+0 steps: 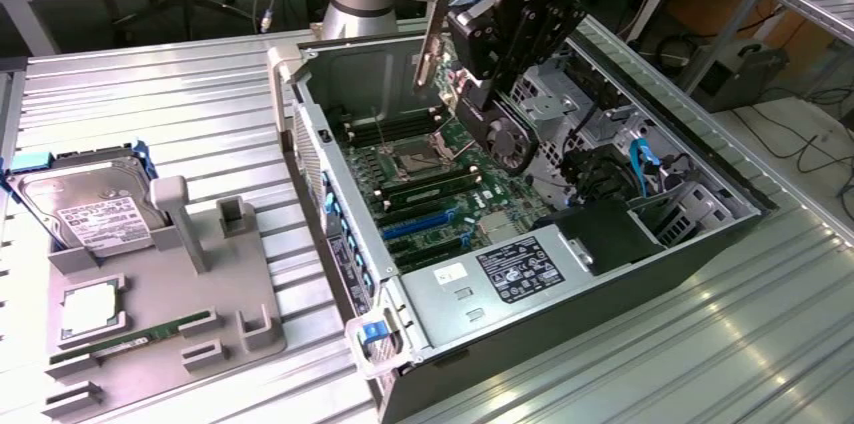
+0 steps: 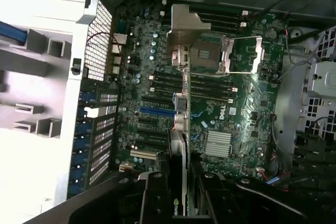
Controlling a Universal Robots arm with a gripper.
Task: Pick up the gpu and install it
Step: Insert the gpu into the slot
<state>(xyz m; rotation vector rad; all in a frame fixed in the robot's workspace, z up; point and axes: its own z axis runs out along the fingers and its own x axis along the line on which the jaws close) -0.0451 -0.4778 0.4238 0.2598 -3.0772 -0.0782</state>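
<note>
My gripper (image 1: 497, 64) is shut on the gpu (image 1: 511, 139) and holds it edge-down above the open computer case (image 1: 667, 234). The card's black round cooler faces the exterior camera, and its silvery bracket (image 1: 430, 44) points toward the case's rear wall. In the wrist view the gpu (image 2: 180, 129) runs edge-on from between my dark fingers (image 2: 155, 192) out to the bracket (image 2: 185, 24). It hangs over the green motherboard (image 2: 231, 114), close to the blue expansion slot (image 2: 156, 112), and clear of the board.
On the exterior view's left, a grey fixture (image 1: 200, 284) carries a silver hard drive (image 1: 87, 209), a processor (image 1: 87, 302) and a green RAM stick (image 1: 134, 334). Inside the case sit the power supply (image 1: 514, 269), blue cables (image 1: 638, 159) and drive cages (image 1: 561, 94).
</note>
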